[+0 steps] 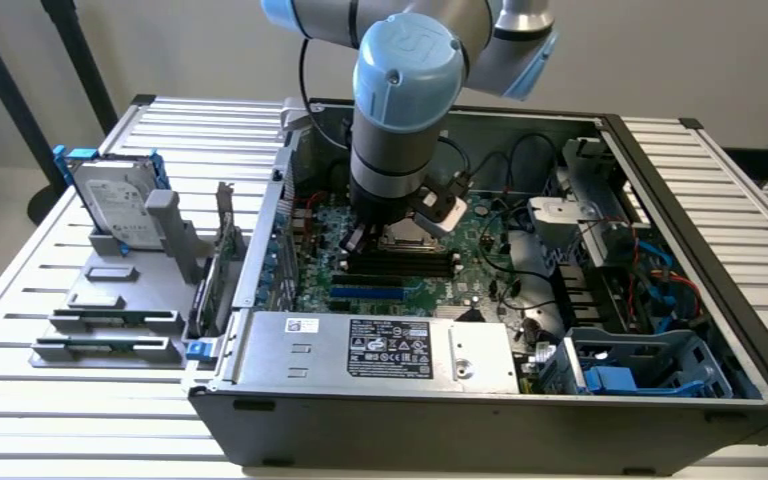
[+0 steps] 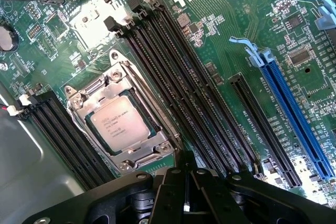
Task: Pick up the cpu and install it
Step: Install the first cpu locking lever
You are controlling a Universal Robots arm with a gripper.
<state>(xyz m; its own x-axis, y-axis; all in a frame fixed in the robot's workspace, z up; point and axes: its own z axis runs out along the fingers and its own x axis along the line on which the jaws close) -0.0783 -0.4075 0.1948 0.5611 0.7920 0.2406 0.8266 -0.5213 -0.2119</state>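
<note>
Nearest the wrist camera, the black pincer [image 2: 186, 192] hangs pressed together and empty, just above the motherboard [image 2: 220, 56]. The cpu [image 2: 119, 125] lies flat in its socket [image 2: 123, 121], framed by the metal bracket, at about ten o'clock from the pincer tips, with long black memory slots [image 2: 194, 108] running on either side. In the exterior view, the arm [image 1: 404, 110] reaches down into the open computer case [image 1: 651, 400] on the bench [image 1: 37, 400]. Judging by this, the chip is already seated; whether the socket is latched cannot be told.
</note>
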